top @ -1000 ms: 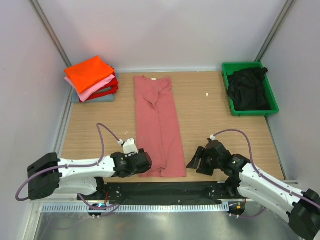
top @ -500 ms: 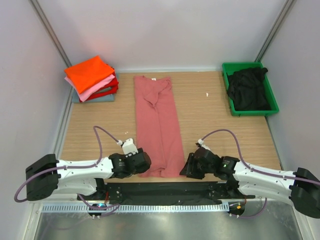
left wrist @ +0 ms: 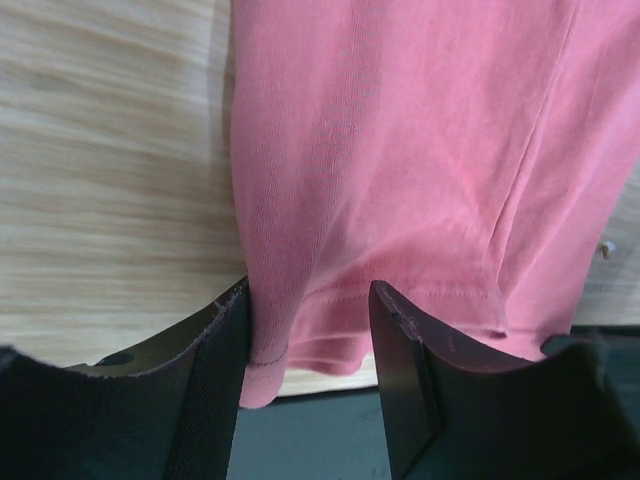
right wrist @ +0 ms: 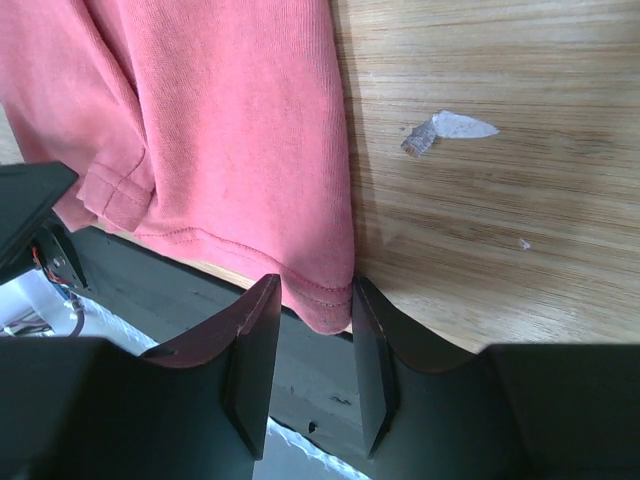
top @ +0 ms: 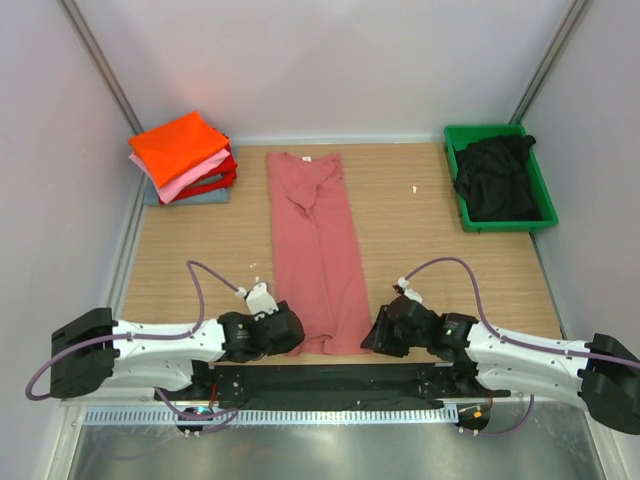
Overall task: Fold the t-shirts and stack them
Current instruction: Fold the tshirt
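Right tool (right wrist: pixel 312 287) closer; black t-shirt (top: pixel 494 178) in bin (top: pixel 506 226)

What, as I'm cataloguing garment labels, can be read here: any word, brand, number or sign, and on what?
No text reads clearly in any view.
Pale neck label on the salmon-red t-shirt: too small to read.
White scrap on the table: blank as far as it shows.
Stacked t-shirts, green bin: no print visible.

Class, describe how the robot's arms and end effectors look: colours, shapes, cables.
The left arm and right arm are white links with black joints. Each carries a looping purple cable. The left end effector and right end effector have black tapering fingers.
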Robot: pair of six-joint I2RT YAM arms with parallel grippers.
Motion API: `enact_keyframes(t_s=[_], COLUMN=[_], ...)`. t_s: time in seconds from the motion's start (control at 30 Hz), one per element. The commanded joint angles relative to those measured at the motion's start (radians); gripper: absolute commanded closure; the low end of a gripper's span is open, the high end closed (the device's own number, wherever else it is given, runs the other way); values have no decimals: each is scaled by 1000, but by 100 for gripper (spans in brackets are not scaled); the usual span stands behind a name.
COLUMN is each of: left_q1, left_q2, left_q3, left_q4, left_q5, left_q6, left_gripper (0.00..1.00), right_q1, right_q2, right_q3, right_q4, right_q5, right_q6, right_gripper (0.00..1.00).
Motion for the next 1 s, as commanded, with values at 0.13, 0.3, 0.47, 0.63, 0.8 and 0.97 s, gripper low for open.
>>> enact_keyframes(t_s=[0.13,0.3,0.47,0.63,0.8,0.97], left_q1=[-62,-85,-107,-108,-108,-139], left_q2=[48,65,80,126,161,139], left_q3=[-60,-62,-62,-56,-21,84], left_q4=[-225,-262,-263,-263,-292,-447], left_q5=[148,165,154,131,114,105], left_q6=[-66,-92,-115,-118,-94,-62], left_gripper=[45,46,50,77,100,100], right_q1=[6,8,6,6,6,6], right_q2=[27,35,22,13,7,-48], right_q3=[0,19,13,13,20,75], right_q4=[-43,-83,-98,-113,-127,-236], right_q5=[55,73,75,73,68,85], right_q6=[-13,-24,-24,-29,-33,-41], right_gripper=[59,59,60,71,91,99])
